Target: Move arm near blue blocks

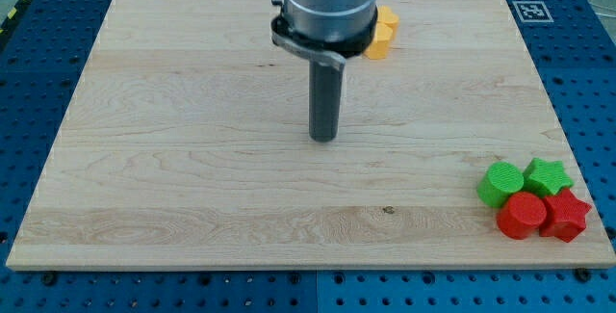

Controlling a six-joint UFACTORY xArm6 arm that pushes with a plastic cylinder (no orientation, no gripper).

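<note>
the board (192, 159) was pale wood with a fine, light grain, lying on a blue table (38, 53) dotted with dark holes. the rod was dark grey down to my tip (323, 140), under a silvery collar (325, 5). a yellow block (382, 34) showed behind it. the cylinder (500, 183) and star (546, 176) were green, the cylinder (521, 215) and star (565, 216) beside them red. a black-and-white square marker (530, 10) sat on the table.

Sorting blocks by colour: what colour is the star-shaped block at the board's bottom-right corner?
Red. The red star block shows clearly in the camera view, beside the red cylinder.
</note>
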